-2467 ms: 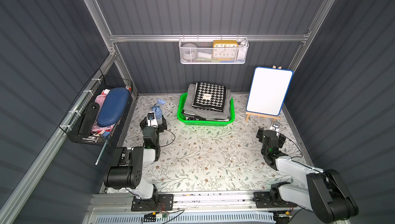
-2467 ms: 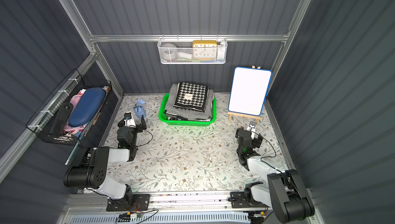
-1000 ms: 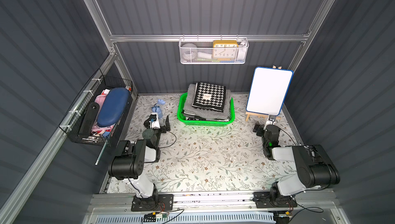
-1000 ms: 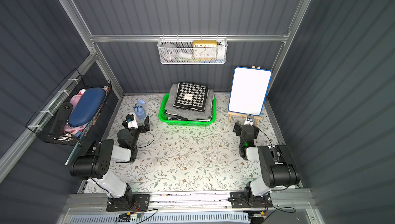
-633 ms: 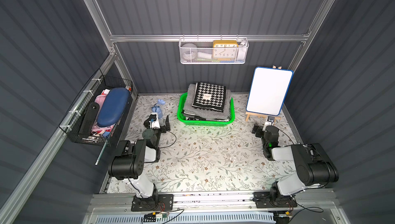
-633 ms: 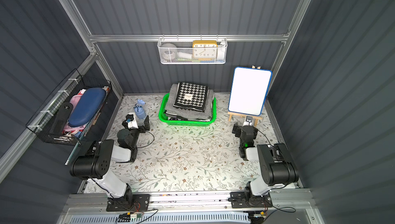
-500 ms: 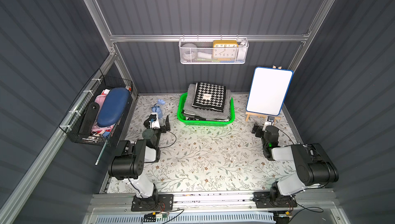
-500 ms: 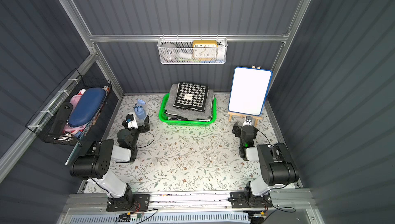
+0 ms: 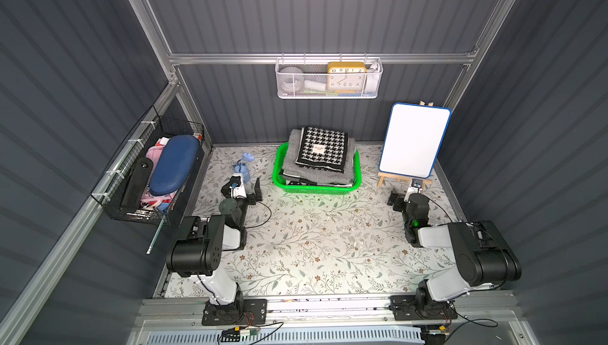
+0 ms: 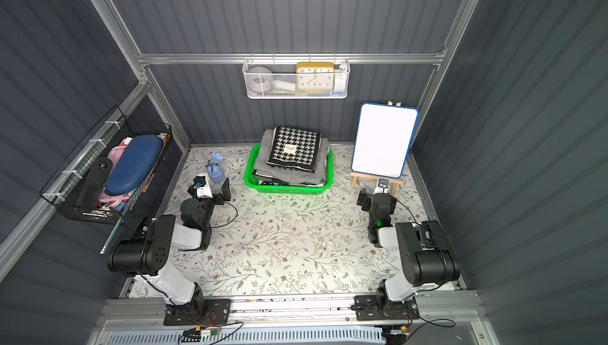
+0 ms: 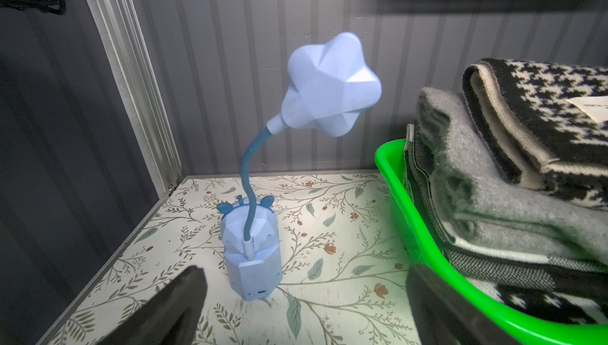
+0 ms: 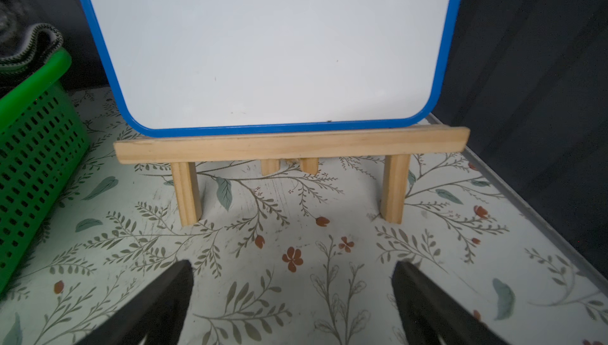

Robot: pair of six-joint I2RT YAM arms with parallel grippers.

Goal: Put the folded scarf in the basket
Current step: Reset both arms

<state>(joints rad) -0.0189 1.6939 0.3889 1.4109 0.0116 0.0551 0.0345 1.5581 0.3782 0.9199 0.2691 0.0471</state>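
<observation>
Though heaped well above the rim, sits wholly inside the basket (image 9: 316, 190): a folded pile, with the houndstooth scarf (image 9: 320, 149) on top, label up, over grey cloth (image 9: 294, 165). Placed at back centre of the mat (image 9: 312, 238), close to the rear wall, between lamp (image 9: 244, 167) and whiteboard (image 9: 413, 139). Touched by neither gripper.

Left gripper (image 11: 304, 274): low over the mat, pointed at the lamp, fingers (image 11: 177, 304) spread wide, clasping nothing. Lamp base just ahead, clear of both fingers. One finger near the basket's corner, apart from it in both top views.

Right gripper (image 12: 292, 269): low too, facing the easel (image 12: 289, 147) under the whiteboard, fingers (image 12: 158, 304) likewise spread wide, with only bare mat between. Well apart from the basket, which shows at one edge of the right wrist view.

Hung on the rear rail: white mesh bin (image 9: 329, 95) with a yellow clock (image 9: 345, 76). Fixed to the left wall: black wire rack (image 9: 179, 126) holding a blue case (image 9: 172, 162) among other items too jumbled to name.
</observation>
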